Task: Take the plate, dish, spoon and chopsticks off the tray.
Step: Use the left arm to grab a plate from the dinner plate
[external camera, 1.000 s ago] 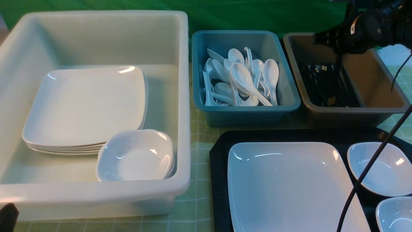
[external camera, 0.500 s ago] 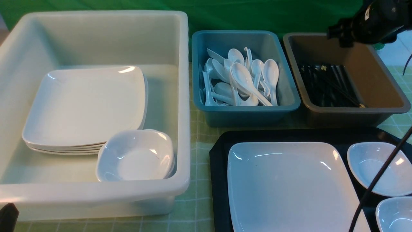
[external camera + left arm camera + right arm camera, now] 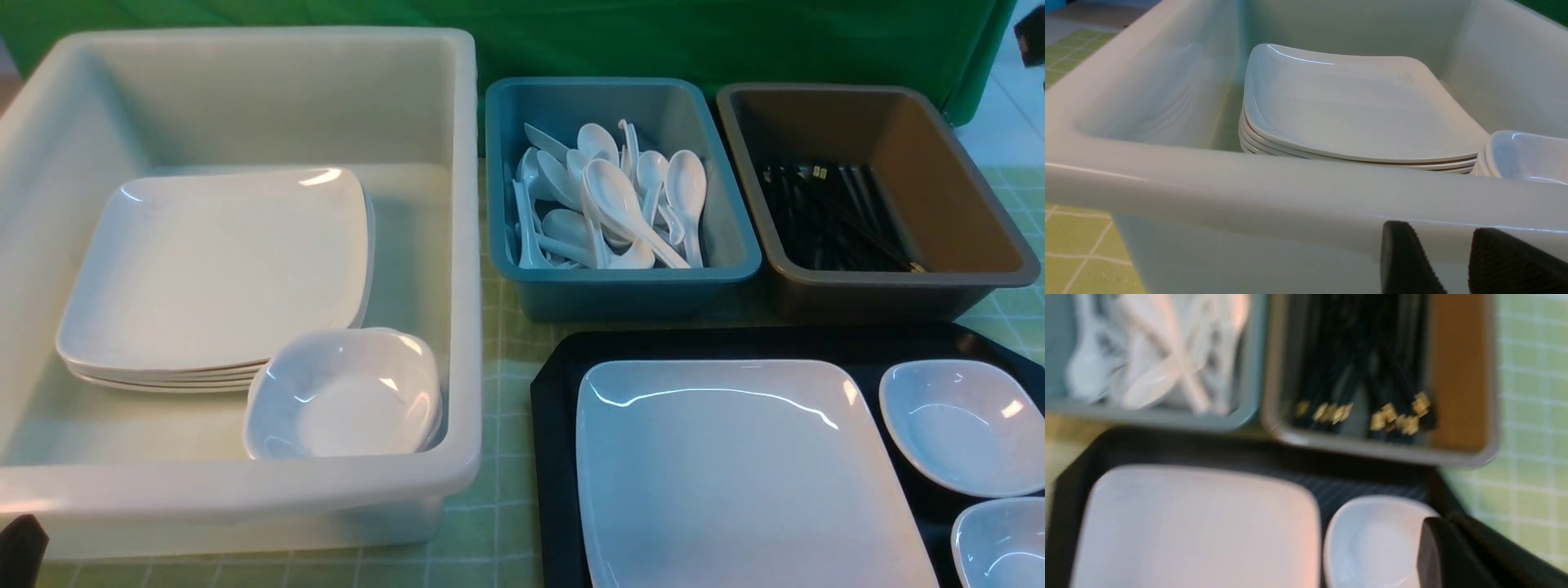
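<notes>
From the front, the black tray (image 3: 555, 408) lies at the near right on the green checked cloth (image 3: 498, 506). The big square plate (image 3: 735, 465) rests flat on it and covers most of what shows of it. Just right of the plate, also on the tray, sits a small dish (image 3: 959, 425), with a second dish (image 3: 1000, 543) nearer, cut by the frame edge. Behind the tray, the blue tub (image 3: 620, 298) holds a heap of white spoons (image 3: 620, 196), and the brown tub (image 3: 939, 188) holds black chopsticks (image 3: 833, 220). The large white tub (image 3: 245, 482) at the left holds a stack of plates (image 3: 212, 269) with nested small bowls (image 3: 347, 396) touching its near corner. In the left wrist view, the left gripper (image 3: 1453, 265) hangs close to the white tub's outer wall, below its rim, fingers parted with nothing between them. The right wrist view is blurred: the right gripper (image 3: 1437, 547) shows in front of the small dish's rim on the tray, fingers closed together and empty.
</notes>
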